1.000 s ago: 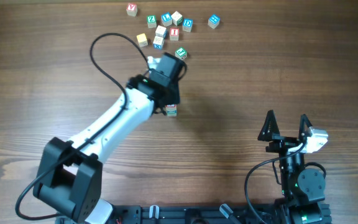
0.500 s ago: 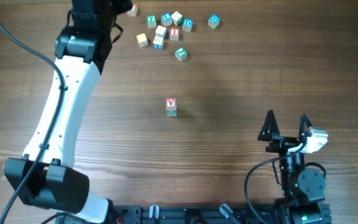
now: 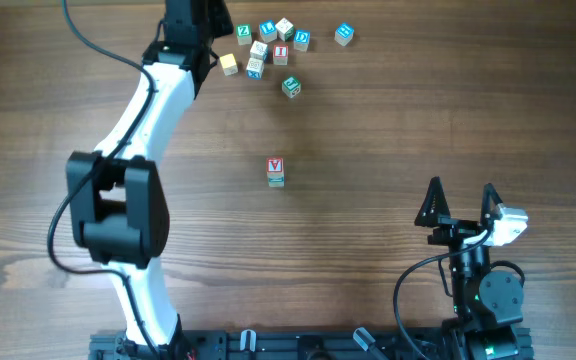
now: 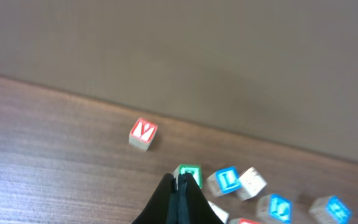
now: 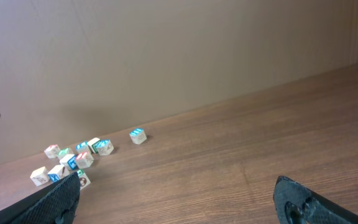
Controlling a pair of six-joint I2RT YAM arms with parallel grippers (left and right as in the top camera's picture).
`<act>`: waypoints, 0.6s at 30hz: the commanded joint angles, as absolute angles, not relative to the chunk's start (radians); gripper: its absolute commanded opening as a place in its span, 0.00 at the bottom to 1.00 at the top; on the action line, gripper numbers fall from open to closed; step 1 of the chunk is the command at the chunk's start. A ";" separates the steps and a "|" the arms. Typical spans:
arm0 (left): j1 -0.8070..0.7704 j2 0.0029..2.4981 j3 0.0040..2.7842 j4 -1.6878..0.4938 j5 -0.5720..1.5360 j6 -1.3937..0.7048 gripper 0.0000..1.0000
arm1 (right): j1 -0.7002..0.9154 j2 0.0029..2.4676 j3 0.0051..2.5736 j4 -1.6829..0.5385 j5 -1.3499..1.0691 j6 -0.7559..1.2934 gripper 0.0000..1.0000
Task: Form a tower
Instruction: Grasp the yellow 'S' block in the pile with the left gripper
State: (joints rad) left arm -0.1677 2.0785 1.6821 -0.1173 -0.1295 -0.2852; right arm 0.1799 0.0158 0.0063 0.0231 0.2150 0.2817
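The tower (image 3: 275, 172) stands alone mid-table, a short stack with a red V cube on top. My left gripper (image 3: 218, 25) is far from it, at the table's back edge beside the loose letter cubes (image 3: 268, 45). In the left wrist view the left gripper (image 4: 180, 180) is shut with nothing in it, its tips just in front of a green cube (image 4: 190, 174). A red V cube (image 4: 143, 133) lies farther back on the left. My right gripper (image 3: 460, 200) rests at the front right, open and empty, also seen in the right wrist view (image 5: 182, 198).
A blue cube (image 3: 343, 34) lies apart at the back right, and a green cube (image 3: 291, 87) sits nearest the tower. The wall rises just behind the cubes (image 4: 229, 74). The left arm (image 3: 138, 120) stretches along the left side.
My left arm has swung from the tower to the back-left cluster of loose cubes and its jaws have shut. The tower stays standing with the red V cube on top.
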 commanded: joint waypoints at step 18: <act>-0.160 2.376 1.691 -0.116 -0.124 -0.242 0.34 | 0.176 0.010 0.005 0.028 0.229 0.265 0.99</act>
